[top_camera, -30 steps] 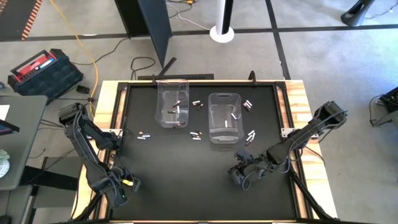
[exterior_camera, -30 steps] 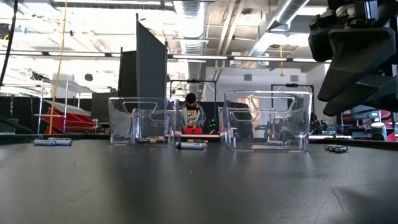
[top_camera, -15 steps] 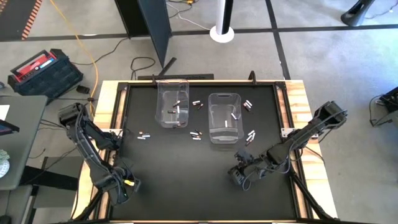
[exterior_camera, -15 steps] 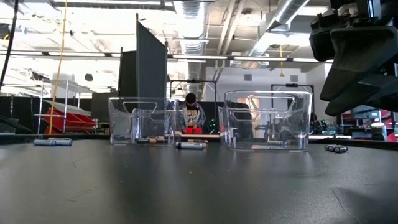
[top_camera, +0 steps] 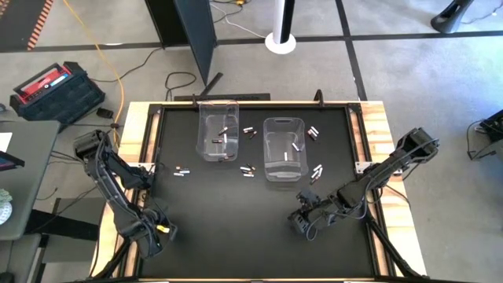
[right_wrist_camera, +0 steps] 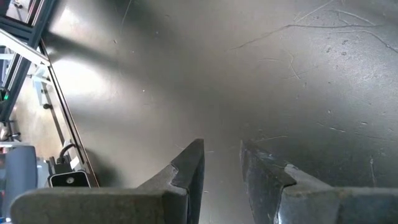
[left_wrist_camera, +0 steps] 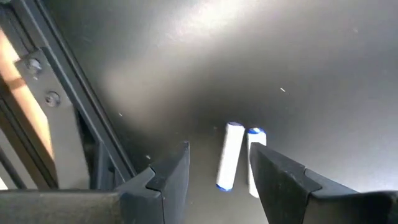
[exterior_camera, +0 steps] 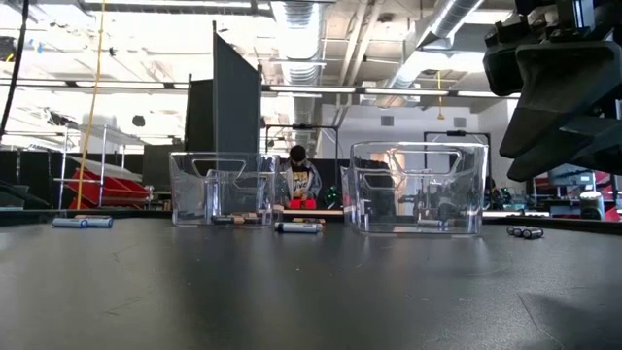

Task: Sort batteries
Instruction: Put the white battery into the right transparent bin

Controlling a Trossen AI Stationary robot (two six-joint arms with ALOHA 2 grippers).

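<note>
The left pincer (left_wrist_camera: 219, 171) hovers spread over the table (top_camera: 236, 228), two batteries (left_wrist_camera: 229, 155) just beyond its tips. The right pincer (right_wrist_camera: 221, 163), slightly parted, holds nothing; other batteries (top_camera: 317, 170) lie well ahead beside bins (top_camera: 284, 149).

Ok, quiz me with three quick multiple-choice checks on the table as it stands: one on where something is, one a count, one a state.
1. Where is the left hand?
A. At the table's near-left corner
B. Above a bin
C. Between the bins

2. How many clear bins are on the table?
A. One
B. Two
C. Four

3. What does the right hand hold?
A. A battery
B. A bin
C. Nothing

Answers:
1 A: the high view shows the left hand at the near-left corner of the table.
2 B: the left bin and the right bin are the only ones.
3 C: the right hand has only bare tabletop showing between its parted fingers.
</note>
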